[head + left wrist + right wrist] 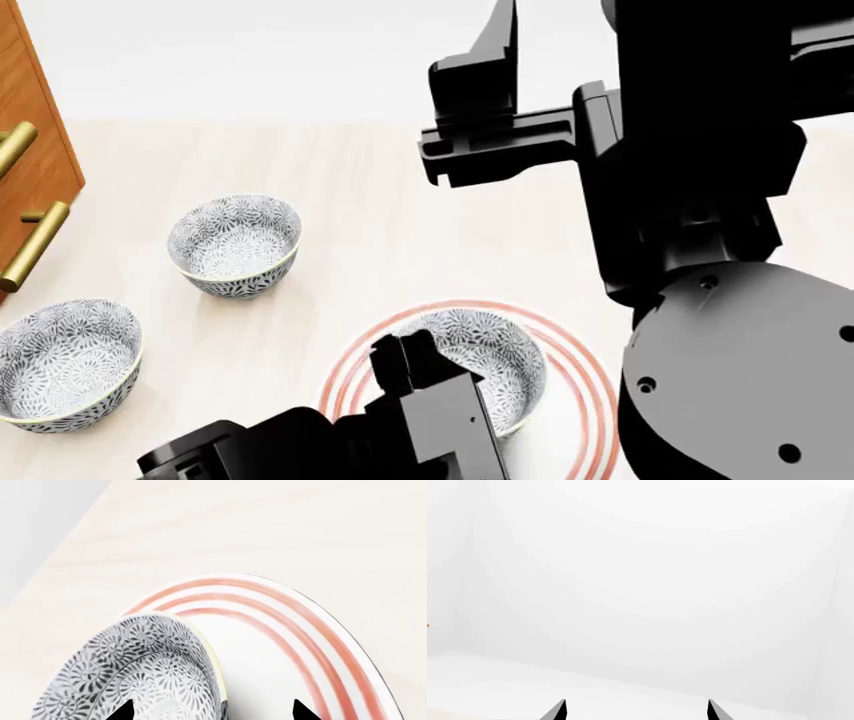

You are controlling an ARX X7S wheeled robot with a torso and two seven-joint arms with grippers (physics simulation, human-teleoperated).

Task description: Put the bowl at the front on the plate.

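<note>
The bowl (483, 360) sits on the plate (591, 395) in the lower centre of the head view, mouth upward; being round, it has no long axis, and it stands upright in that view. It lies off-centre on the plate, toward the plate's far side, with bare white plate showing to its right. The bowl is small, deep and round, white with a dense blue-grey floral pattern inside and out and a pale rim; nothing is seen inside it. The plate is large, round and white, with three thin concentric red rings near its rim. In the left wrist view, the bowl (133, 675) fills the lower left over the plate (313, 630). The left gripper (212, 711) shows only two dark fingertips at the bottom edge, set wide apart, one over the bowl's interior and one over the bare plate, straddling the bowl's wall; contact cannot be judged. The right gripper (635, 711) is raised against a blank white backdrop, its tips wide apart and holding nothing. Two further patterned bowls stand upright on the pale wood-grain tabletop (374, 230): one (235, 244) at centre left, one (64, 364) at the lower left edge. A wooden cabinet (38, 130) with brass handles occupies the upper left.
</note>
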